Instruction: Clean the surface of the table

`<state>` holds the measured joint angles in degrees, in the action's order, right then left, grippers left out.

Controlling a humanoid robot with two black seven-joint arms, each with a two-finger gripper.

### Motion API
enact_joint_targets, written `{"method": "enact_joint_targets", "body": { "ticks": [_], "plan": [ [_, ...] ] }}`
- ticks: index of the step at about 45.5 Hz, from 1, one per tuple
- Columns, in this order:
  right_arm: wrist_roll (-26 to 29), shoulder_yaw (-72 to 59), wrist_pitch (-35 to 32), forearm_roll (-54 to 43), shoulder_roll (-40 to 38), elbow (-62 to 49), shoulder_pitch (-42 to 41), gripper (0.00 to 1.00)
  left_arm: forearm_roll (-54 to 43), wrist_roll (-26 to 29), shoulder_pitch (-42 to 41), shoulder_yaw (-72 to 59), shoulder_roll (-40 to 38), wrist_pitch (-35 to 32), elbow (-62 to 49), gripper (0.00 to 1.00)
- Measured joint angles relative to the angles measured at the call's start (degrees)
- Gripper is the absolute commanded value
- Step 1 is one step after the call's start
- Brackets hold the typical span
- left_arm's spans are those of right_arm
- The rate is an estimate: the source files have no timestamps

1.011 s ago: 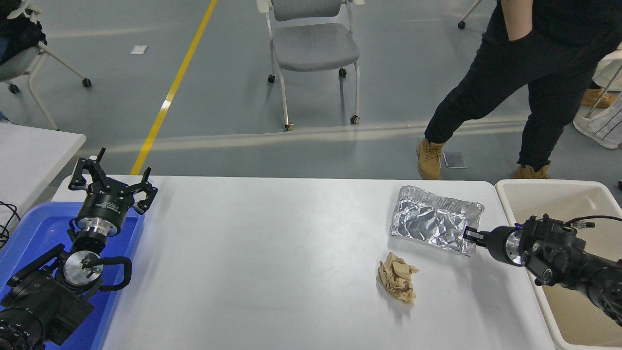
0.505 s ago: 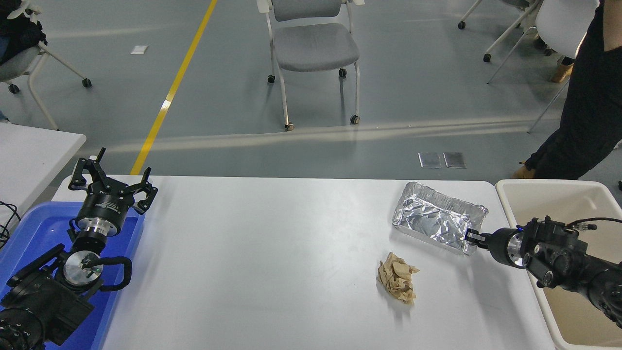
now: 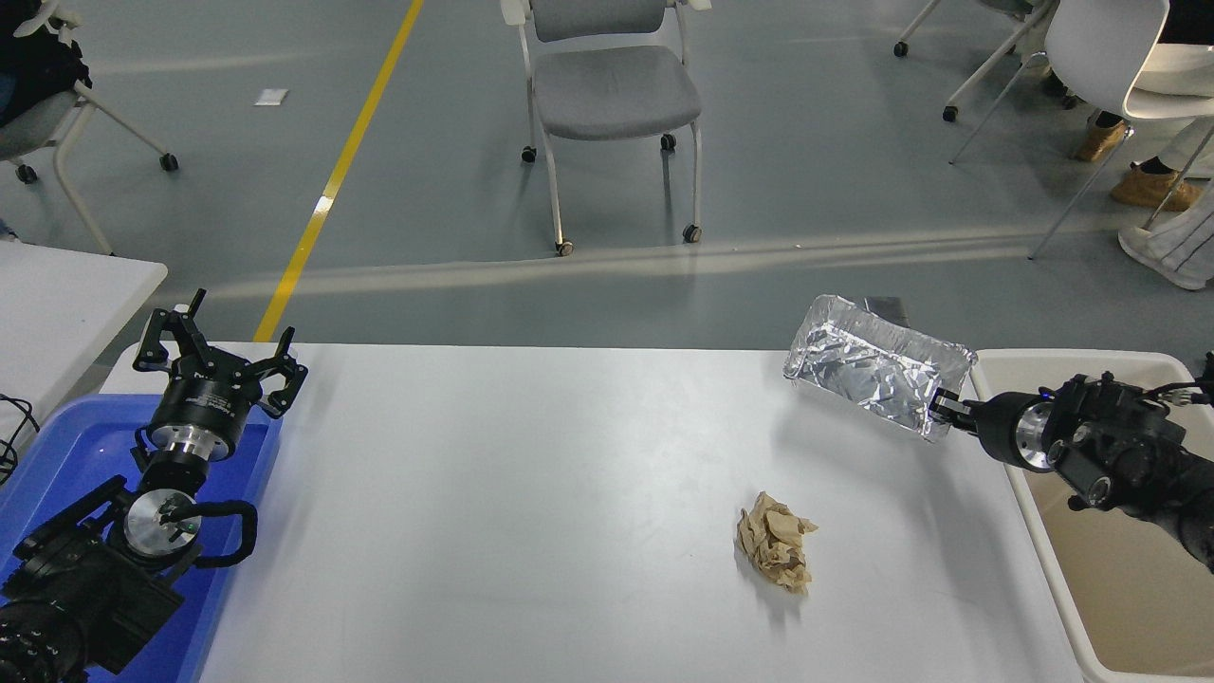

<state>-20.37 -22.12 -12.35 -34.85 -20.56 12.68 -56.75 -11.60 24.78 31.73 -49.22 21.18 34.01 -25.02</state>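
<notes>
The white table surface [image 3: 531, 493] fills the lower middle of the head view. My right gripper [image 3: 942, 406] is shut on the near right corner of a crumpled silver foil tray [image 3: 873, 365], which hangs tilted in the air above the table's far right corner. A crumpled brown paper ball [image 3: 776, 553] lies on the table, nearer to me than the tray. My left gripper [image 3: 218, 356] is parked at the far left over a blue bin, its fingers spread open and empty.
A beige bin [image 3: 1119, 569] stands against the table's right edge, under my right arm. A blue bin [image 3: 57, 455] sits at the left edge. A grey chair [image 3: 612, 90] stands on the floor beyond the table. A smaller white table [image 3: 57, 304] is at the far left.
My right gripper has lifted the foil tray off the table and carried it up and to the right, toward the beige bin. The person in black has walked out of view.
</notes>
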Motion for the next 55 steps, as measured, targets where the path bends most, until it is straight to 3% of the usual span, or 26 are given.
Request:
{"method": "enact_joint_targets", "body": {
  "ticks": [35,55],
  "plan": [
    [0.0,5.2,-15.9,1.4,-9.7,2.0,-18.6,0.00,0.0,0.0,0.0,0.0,0.0,0.0,0.0,1.00],
    [0.1,5.3,-16.9,1.3,-13.7,-2.5,-15.5,0.00,0.0,0.0,0.0,0.0,0.0,0.0,0.0,1.00]
  ]
}}
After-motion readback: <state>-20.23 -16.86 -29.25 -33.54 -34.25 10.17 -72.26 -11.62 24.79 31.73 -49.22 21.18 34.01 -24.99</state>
